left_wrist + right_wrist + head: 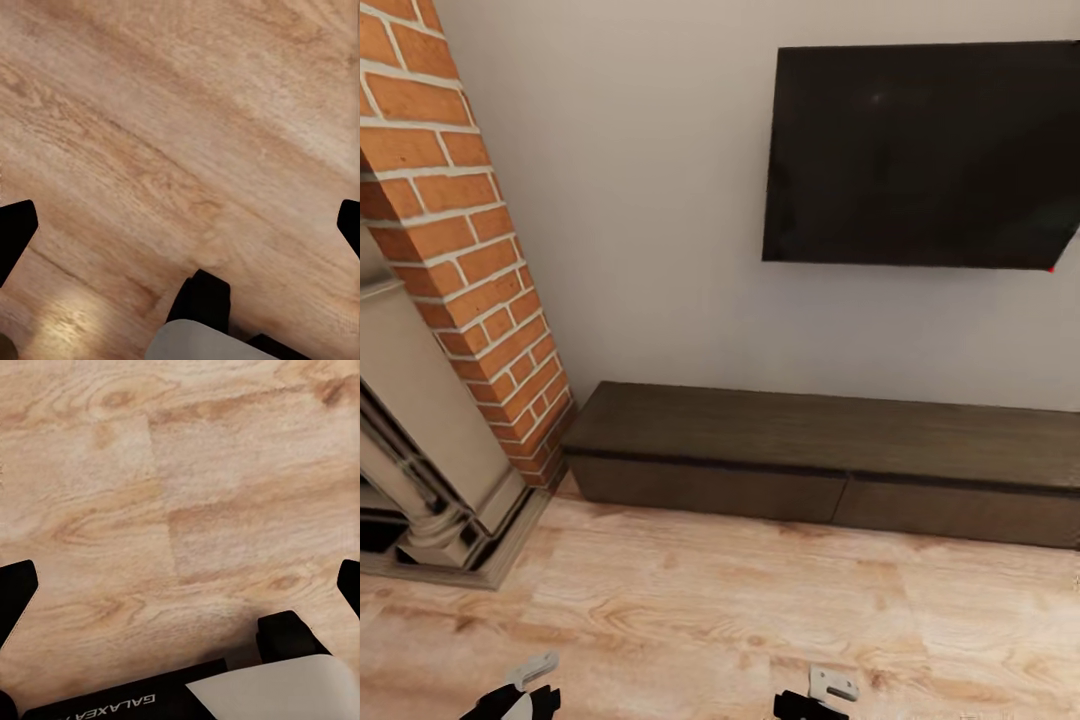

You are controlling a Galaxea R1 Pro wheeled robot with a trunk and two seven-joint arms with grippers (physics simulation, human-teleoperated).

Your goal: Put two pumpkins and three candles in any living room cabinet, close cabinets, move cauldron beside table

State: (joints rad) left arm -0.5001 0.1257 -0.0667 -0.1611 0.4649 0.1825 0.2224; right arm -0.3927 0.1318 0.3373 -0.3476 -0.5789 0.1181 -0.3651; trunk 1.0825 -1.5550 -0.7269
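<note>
**Head view: the cabinet lies ahead, both drawers shut, both arms low**

The cabinet runs long from left to right against the far wall, its flat top bare and its two handle-less drawer fronts flush, so it looks closed. It lies straight ahead of the robot, across a stretch of wood floor with nothing standing in between. The left gripper and right gripper sit at the near edge, well short of the cabinet. The right one faces the seam between the two drawers and the left one the left drawer; neither is clearly closer.

In each wrist view the dark fingertips stand far apart with only floorboards between them, so both grippers are released and carry nothing.

A dark television hangs above the cabinet. To the left stand a brick chimney column and the grey fireplace surround, near the cabinet's left end.
</note>
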